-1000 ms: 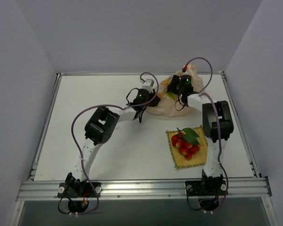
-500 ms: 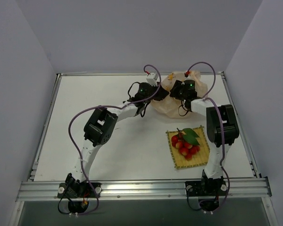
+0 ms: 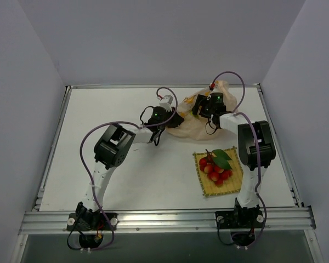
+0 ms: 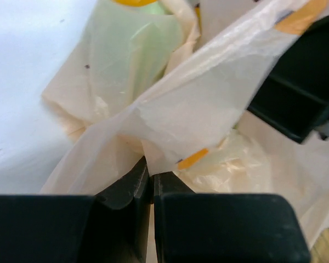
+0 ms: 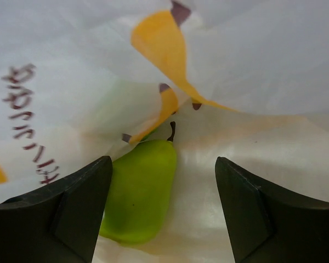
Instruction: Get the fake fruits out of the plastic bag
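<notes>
The pale peach plastic bag (image 3: 200,118) lies at the table's back right. My left gripper (image 3: 174,116) is shut on the bag's edge (image 4: 170,120), pinching the film between its fingers (image 4: 131,186). My right gripper (image 3: 202,109) is open inside the bag's mouth. In the right wrist view a green pear-shaped fruit (image 5: 140,192) with a dark stem lies on the bag film between my open fingers, closer to the left finger (image 5: 71,213). The red berry bunch with green leaves (image 3: 215,166) lies on a yellow woven mat (image 3: 205,186). The mango is not visible.
The mat lies in front of the bag, beside the right arm. White walls surround the table. A metal rail (image 3: 164,219) runs along the near edge.
The bag was lifted and bunched half a second ago and is now lowered and spread again. My left gripper has drawn back left and down with the bag edge. My right gripper has shifted slightly.
</notes>
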